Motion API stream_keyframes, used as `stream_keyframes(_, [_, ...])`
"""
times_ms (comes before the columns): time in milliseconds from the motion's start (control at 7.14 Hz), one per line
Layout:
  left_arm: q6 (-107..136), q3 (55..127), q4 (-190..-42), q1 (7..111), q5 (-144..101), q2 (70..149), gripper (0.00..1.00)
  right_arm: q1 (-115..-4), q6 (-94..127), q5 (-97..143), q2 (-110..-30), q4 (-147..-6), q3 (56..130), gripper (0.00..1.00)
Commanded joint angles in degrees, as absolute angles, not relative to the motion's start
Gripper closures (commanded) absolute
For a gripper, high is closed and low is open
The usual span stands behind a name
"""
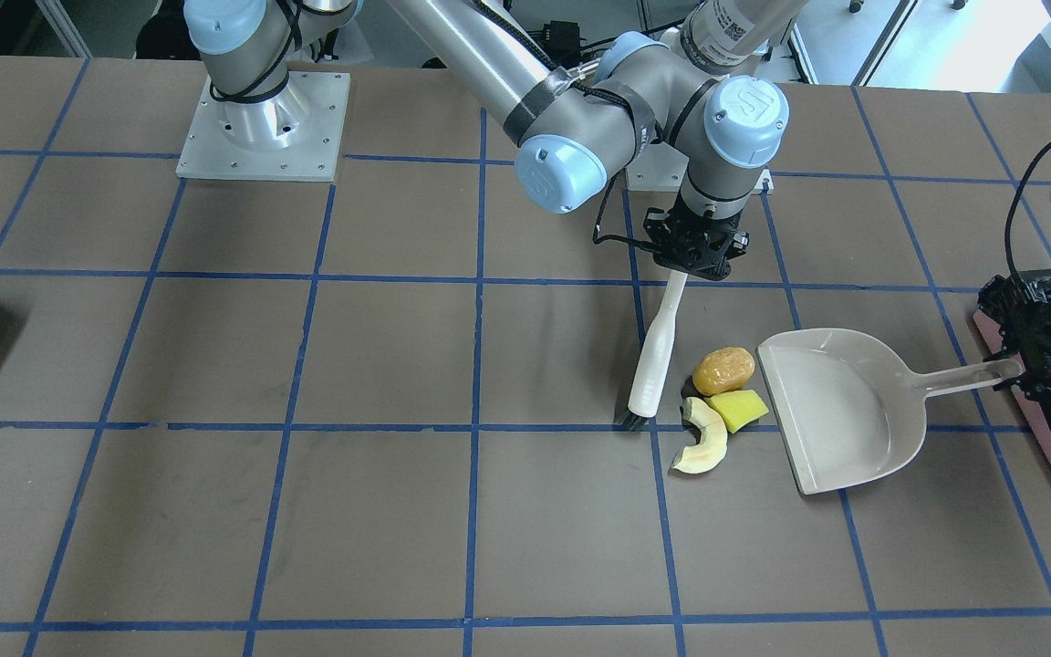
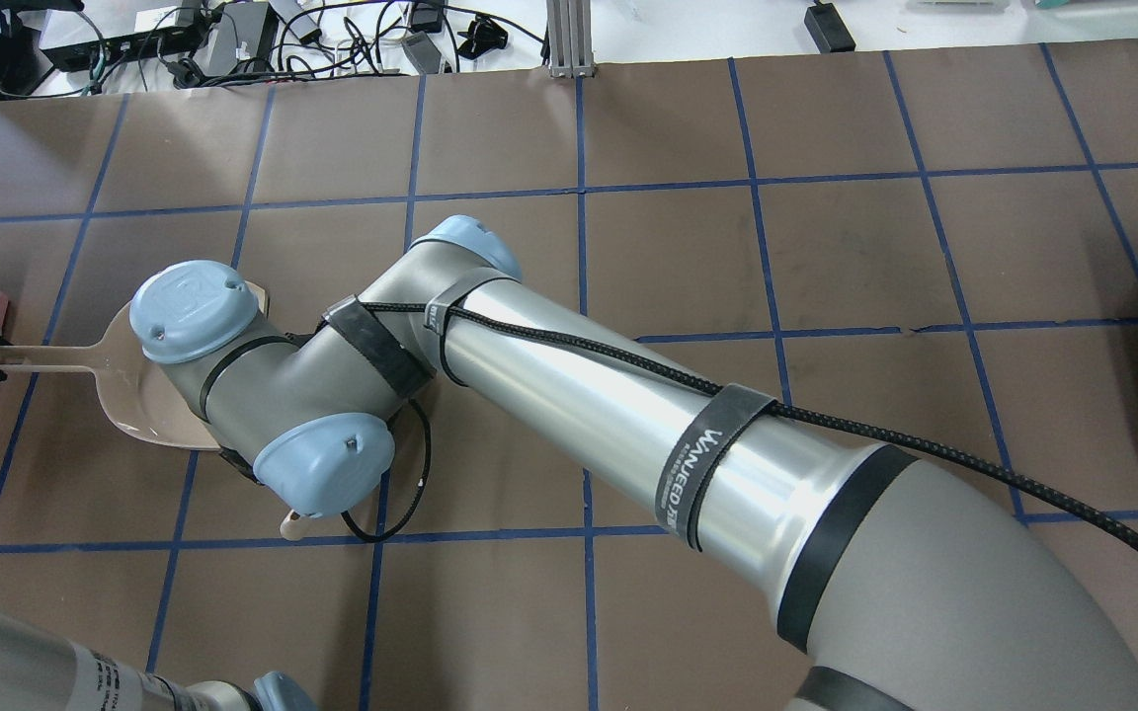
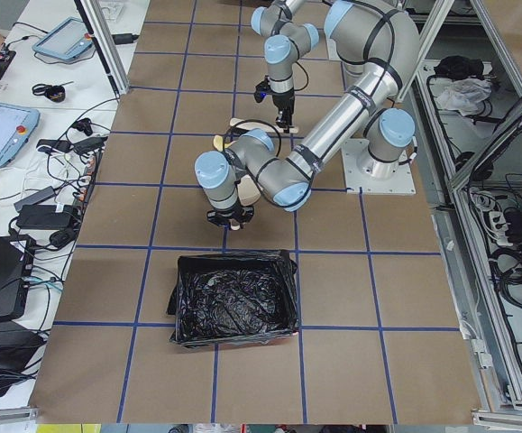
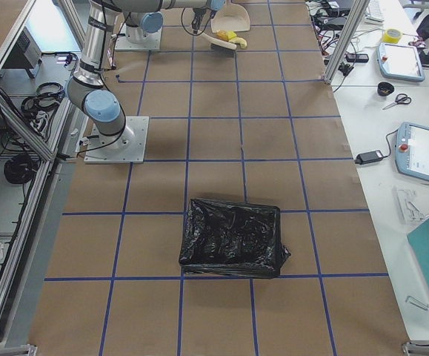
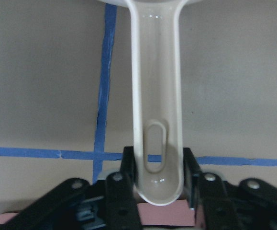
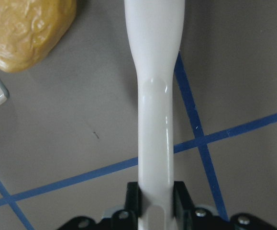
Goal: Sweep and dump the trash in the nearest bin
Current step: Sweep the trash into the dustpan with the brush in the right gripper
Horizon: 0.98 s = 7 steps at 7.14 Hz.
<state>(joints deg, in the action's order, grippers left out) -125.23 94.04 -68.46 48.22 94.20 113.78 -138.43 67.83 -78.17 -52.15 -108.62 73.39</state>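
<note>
The bin sits just behind the left claw, which pinches the dustpan handle, mouth facing the right claw; that claw pinches the brush, its length running straight ahead, with the trash lying between bristles and pan mouth.

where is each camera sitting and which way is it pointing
Front-facing: across the table, facing the robot, looking down on brush, trash and dustpan; both arms show.
Overhead: behind the robot, looking forward and down; right arm fills it.
Exterior left: table's left end, above the bin; left arm near.
Exterior right: table's right end, above a second bagged bin; right arm's base near.
Left wrist: along the dustpan's handle, left gripper shut on it.
Right wrist: along the brush's handle, right gripper shut on it.
Shared: front-facing and overhead both show the dustpan.
</note>
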Motion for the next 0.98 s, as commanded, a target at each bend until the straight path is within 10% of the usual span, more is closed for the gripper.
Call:
stream_keyframes(0, [-125.33, 94.04, -68.38, 48.16, 94.13, 113.82, 1.0, -139.13, 66.28, -78.31, -50.64, -108.54, 72.86, 1.0])
stream_keyframes(840, [-125.16, 94.04, -68.38, 48.69, 94.31, 113.82, 1.0, -139.13, 55.83, -74.8, -40.88, -102.05, 57.33, 1.0])
